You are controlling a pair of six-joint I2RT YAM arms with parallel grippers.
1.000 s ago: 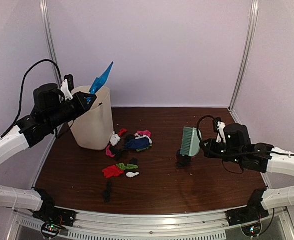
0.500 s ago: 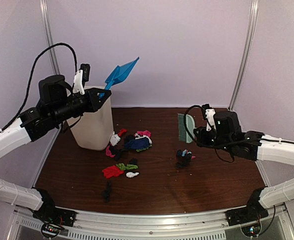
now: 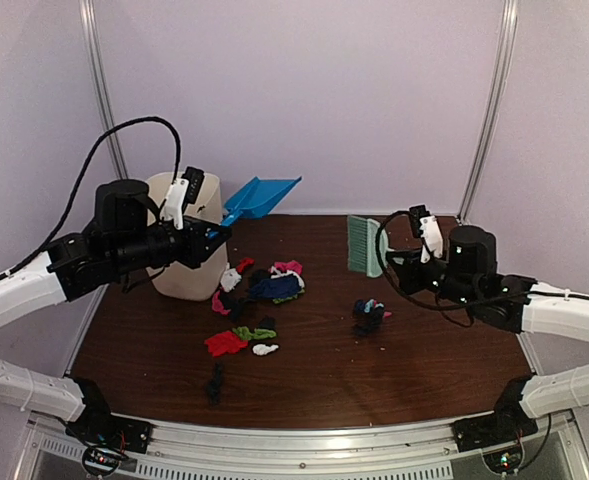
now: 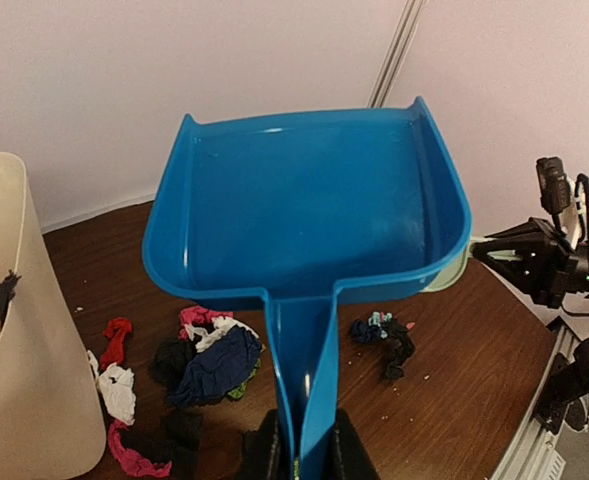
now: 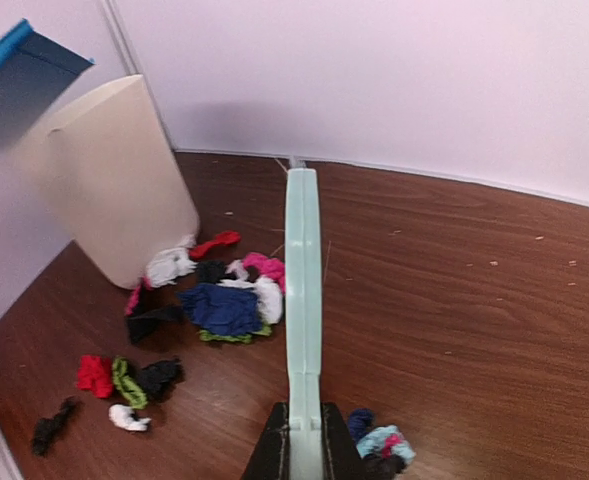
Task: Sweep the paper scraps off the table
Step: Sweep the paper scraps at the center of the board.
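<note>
Scraps all down on table (image 3: 424,360), from left of centre to mid-right. Main pile of paper scraps (image 3: 264,285) (dark blue, pink, white, black, green) just right of cream bin (image 3: 189,282), nearest bits right against its foot. Nearer the front rail, red and green bits (image 3: 236,340) with one white; lone black strip (image 3: 215,381) closest to the rail. Separate small clump (image 3: 369,315) (black, blue, pink) well apart to the right, on bare wood in front of the brush.

Pinching with left gripper (image 4: 302,455): jaws clamped on handle of blue dustpan (image 4: 304,200). Pan up in the air, roughly level, open mouth pointing away from the gripper, beside the bin rim, main pile showing below its handle in wrist view.

Pinching with right gripper (image 5: 302,440): jaws pressed tight on handle of pale green hand brush (image 3: 362,245). Brush lifted clear of the wood, head sticking forward, edge-on in wrist view, bristle side facing left toward the pile. Not touching any scrap. Tools well apart, main pile below the dustpan in top view.
</note>
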